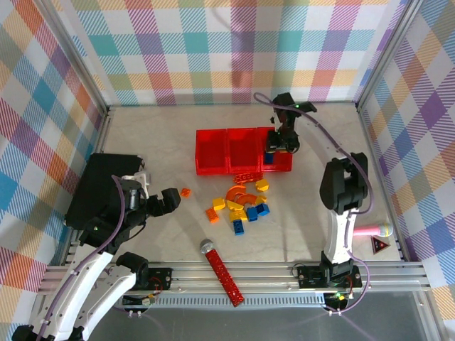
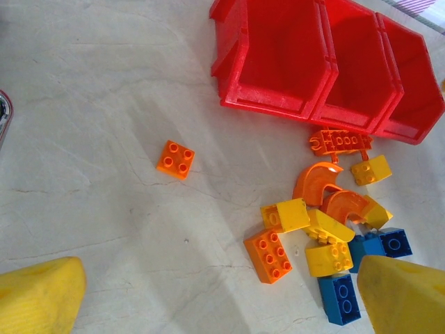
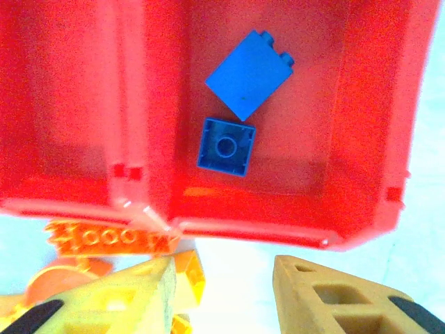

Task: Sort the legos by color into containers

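Three joined red containers [image 1: 212, 162] stand at mid-table. My right gripper [image 1: 281, 145] hovers over the rightmost one, open, with nothing between its fingers [image 3: 222, 296]. Two blue legos [image 3: 226, 146] lie inside that bin [image 3: 292, 233], one of them tilted [image 3: 247, 73]. In front of the bins lies a pile of legos [image 1: 243, 206]: orange arches [image 2: 316, 182], yellow bricks [image 2: 286, 214], blue bricks [image 2: 341, 299] and an orange brick [image 2: 271, 255]. A small orange square brick [image 2: 175, 159] lies alone to the left. My left gripper [image 1: 170, 201] is wide open and raised beside it, its jaws [image 2: 222, 306] holding nothing.
A large black case [image 1: 96, 188] sits behind my left arm. A red studded stick with a grey round end [image 1: 222, 271] lies near the front rail. A pink object [image 1: 370, 231] and a red triangle [image 1: 379, 246] rest at the right. Plaid walls enclose the table.
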